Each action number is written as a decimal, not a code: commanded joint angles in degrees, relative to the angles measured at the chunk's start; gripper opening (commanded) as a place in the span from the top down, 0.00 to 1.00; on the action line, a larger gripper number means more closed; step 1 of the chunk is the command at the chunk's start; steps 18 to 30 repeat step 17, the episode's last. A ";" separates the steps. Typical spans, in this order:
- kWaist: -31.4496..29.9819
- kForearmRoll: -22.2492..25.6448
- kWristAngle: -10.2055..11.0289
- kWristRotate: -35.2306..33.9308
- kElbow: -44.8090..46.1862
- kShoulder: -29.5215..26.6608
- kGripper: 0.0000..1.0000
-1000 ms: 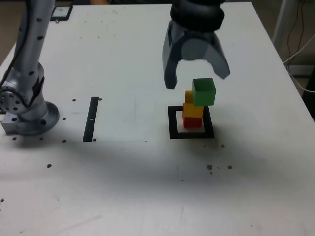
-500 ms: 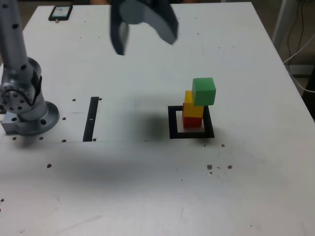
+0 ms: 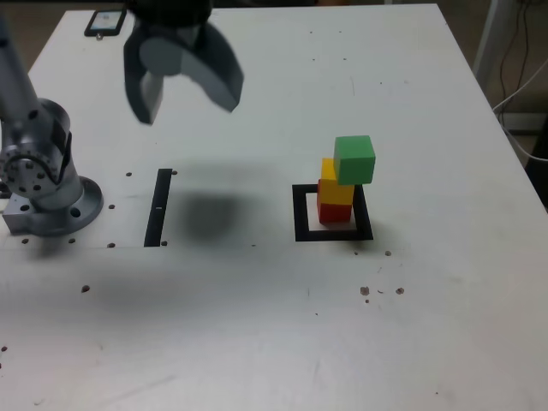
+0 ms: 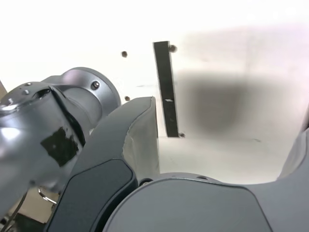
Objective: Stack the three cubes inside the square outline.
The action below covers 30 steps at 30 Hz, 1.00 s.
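The gripper [image 3: 181, 92] is hanging with its two fingers [image 3: 142, 90] spread as wide as they look able to go, and nothing is sitting between them or touching them; the wrist view is showing the same thing, with bare table [image 4: 231, 145] lying between the dark inner faces of the fingers [image 4: 140, 140]. It is hovering high over the table near the exterior view's upper left, well apart from the cubes, and throwing a soft shadow just beside the thin black strip [image 3: 159, 206], which is also showing in the wrist view [image 4: 166, 87]. The arm's base [image 3: 43, 184] is sitting at the exterior view's left edge. To the exterior view's right, the square [image 3: 332, 214] is holding the stack: the red cube [image 3: 334, 211] is resting on the white centre, the yellow cube [image 3: 334, 184] is sitting on top of it, and the green cube [image 3: 354, 160] is topping the pile, though it is overhanging toward the exterior view's right rather than lining up squarely. With all three cubes piled inside the square and the fingers empty and far off, the stacking appears to be finished, and the wide-open, raised pose reads as a release and retreat that is keeping the fingers clear of a tower that could tip.
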 commanded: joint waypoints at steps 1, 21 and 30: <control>-0.29 -3.54 -0.68 -0.04 3.65 -1.14 0.01; -3.78 -13.23 0.33 -5.45 14.52 0.70 0.01; -3.78 -13.23 0.33 -5.45 14.52 0.70 0.01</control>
